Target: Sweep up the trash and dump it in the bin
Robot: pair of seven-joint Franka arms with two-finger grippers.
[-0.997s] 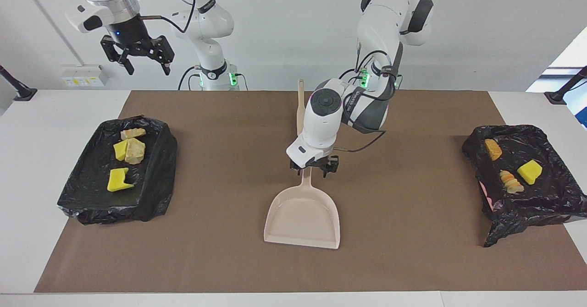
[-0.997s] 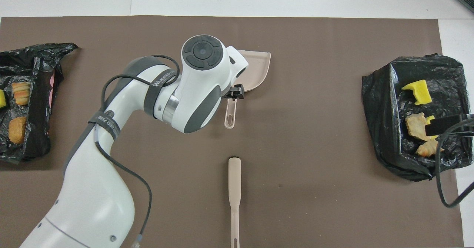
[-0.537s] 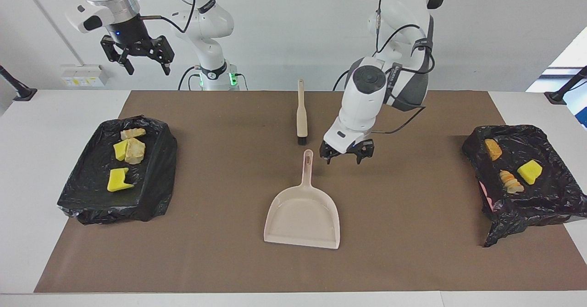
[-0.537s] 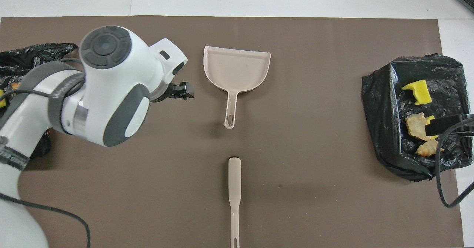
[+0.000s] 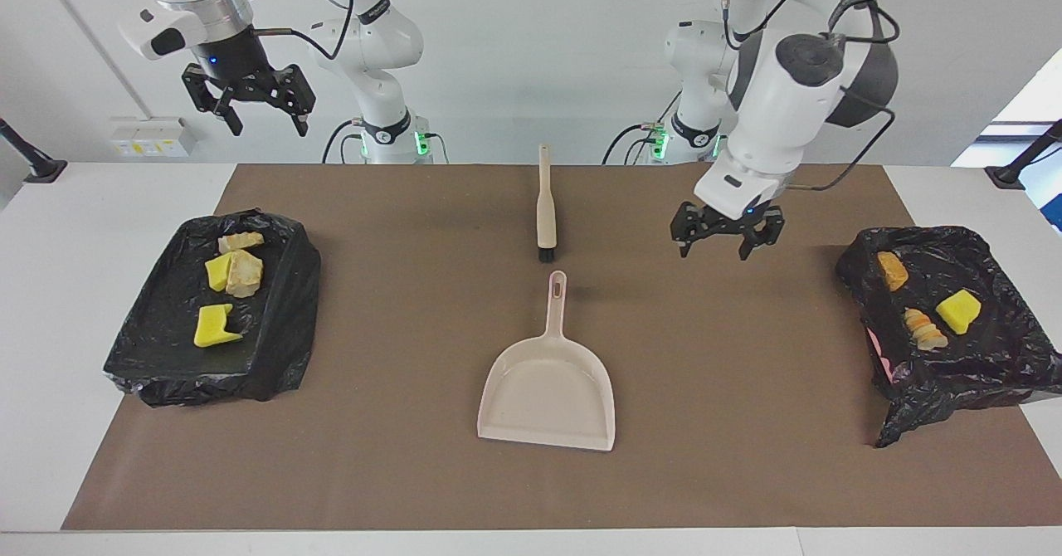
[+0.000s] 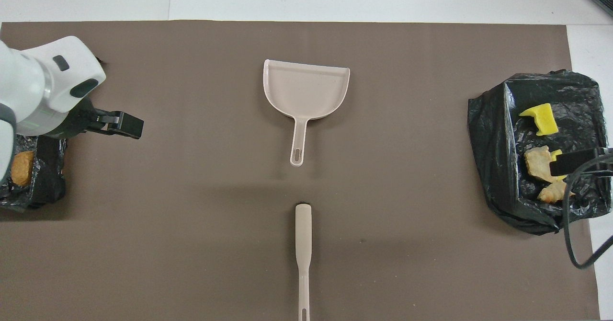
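The trash lies in two black-bagged bins. The bin [image 5: 274,357] at the right arm's end holds several yellow and tan scraps [image 5: 217,326]. The bin [image 5: 954,390] at the left arm's end holds a yellow chunk [image 5: 958,311] and two golden-brown lumps [image 5: 892,270]. The beige dustpan [image 5: 548,390] lies flat mid-mat, with no scraps in it. My left gripper [image 5: 728,245] is open and empty, over the mat between the dustpan handle and the left-end bin. My right gripper [image 5: 267,123] waits open, raised high over the right-end bin.
The beige brush [image 5: 545,207] lies on the brown mat [image 5: 398,473], nearer to the robots than the dustpan, in line with its handle. In the overhead view the left arm [image 6: 43,86] hides most of its bin [image 6: 43,191].
My left gripper has moved away from the dustpan handle, risen, and swung toward the bin at the left arm's end. The dustpan stays on the mat. The right arm has not moved.
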